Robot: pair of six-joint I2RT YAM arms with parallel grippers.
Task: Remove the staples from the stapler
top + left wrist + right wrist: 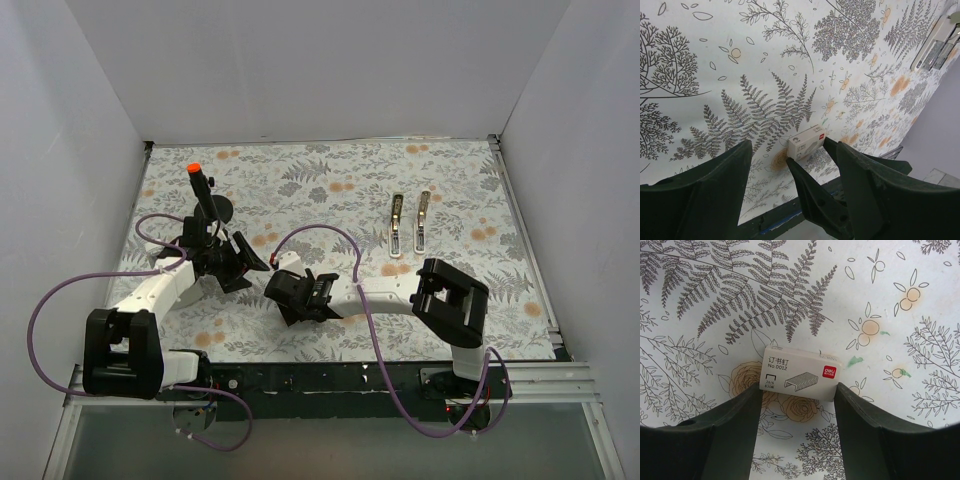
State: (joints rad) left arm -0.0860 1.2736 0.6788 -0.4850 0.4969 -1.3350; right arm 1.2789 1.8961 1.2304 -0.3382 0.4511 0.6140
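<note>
as right gripper (pixel 798 390) flanks box (pixel 800 371), staplers lie apart

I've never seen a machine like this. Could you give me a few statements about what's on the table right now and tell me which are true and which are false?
1. Two staplers lie side by side, at the far right of the table. True.
2. The left arm's fingers hold a stapler. False: they stand open with nothing between them, well away from both.
3. The right arm's fingers sit on either side of a small white staple box. True.
4. The tablecloth is plain blue. False: it is pale, printed with ferns and orange flowers.
</note>
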